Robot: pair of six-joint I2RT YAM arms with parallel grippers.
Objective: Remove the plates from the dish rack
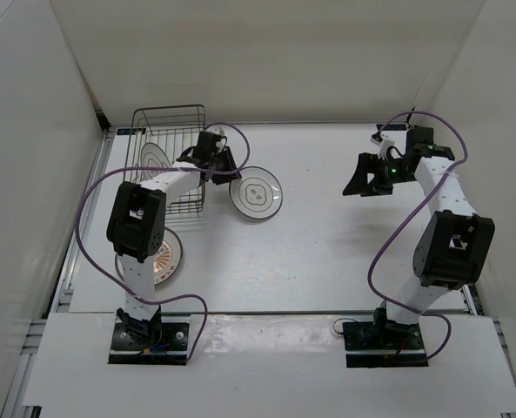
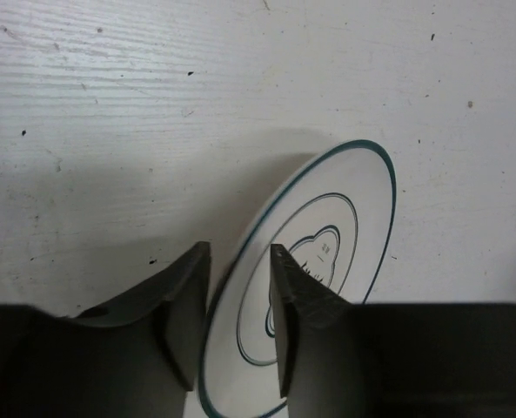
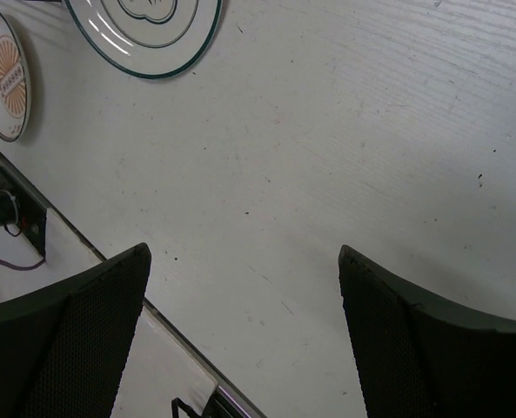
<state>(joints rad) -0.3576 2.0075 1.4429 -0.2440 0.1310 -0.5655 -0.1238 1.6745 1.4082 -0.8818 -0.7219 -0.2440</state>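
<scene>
Unloading of the dish rack (image 1: 166,117), seen from above and from both wrists. The ringed plate (image 2: 336,235) is shown tilted just right of the rack, face up, its left rim still raised off the table. The left gripper (image 2: 238,252) is placed over its left rim. Its fingers (image 2: 184,305) straddle the rim, one outside it and one over the face. The jaws are narrowly parted, with bare table visible between the outer finger and the rim, so the plate is judged to be let go rather than clamped. This edge grip suits a plate drawn upright out of a slot. A shadow under the near edge shows that the rim is not fully settled.

The sunburst plate (image 1: 164,259) lies flat on the table near the left arm's base, partly hidden by that arm, well apart from the ringed plate so that neither is struck.

One more plate (image 1: 156,155) is seen standing in the rack, leaning between the prongs; the task is judged about two-thirds done.

The right gripper (image 3: 244,252) is held over bare table far to the right, jaws wide and empty, presumably kept out of the left arm's way.
</scene>
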